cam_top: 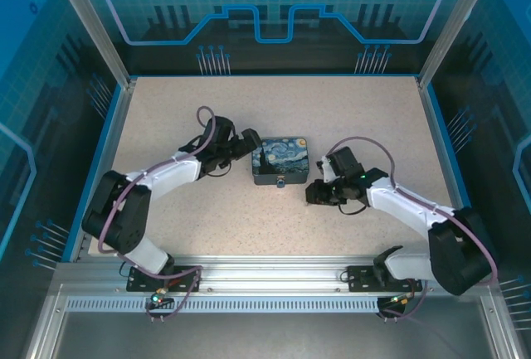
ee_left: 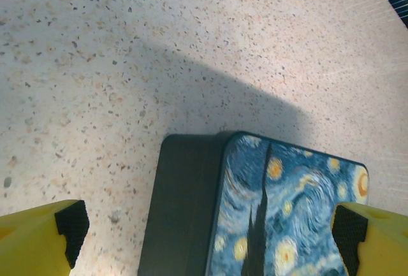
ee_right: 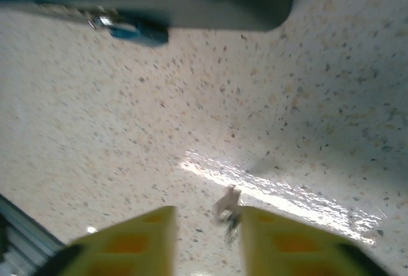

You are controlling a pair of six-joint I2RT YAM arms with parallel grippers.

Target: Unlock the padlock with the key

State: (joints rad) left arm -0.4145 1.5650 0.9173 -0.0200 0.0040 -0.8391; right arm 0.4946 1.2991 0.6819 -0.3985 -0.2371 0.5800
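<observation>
Two steps wait, I judge: the right gripper (ee_right: 207, 225), jaws narrowly apart around the loose tiny silver-grey metal key (ee_right: 227, 211), must pinch it, then reach the bluish-grey metal padlock (ee_right: 131, 29) on the night-sky printed box (ee_left: 280, 212); the left gripper (ee_left: 204, 244) straddles that box, jaws wide.

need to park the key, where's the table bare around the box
Bare: the wide table strip behind the box, and the strip between its padlock side and the arm bases. Crowded: the box's left side at the left hand, and near-right of it by the right hand.
</observation>
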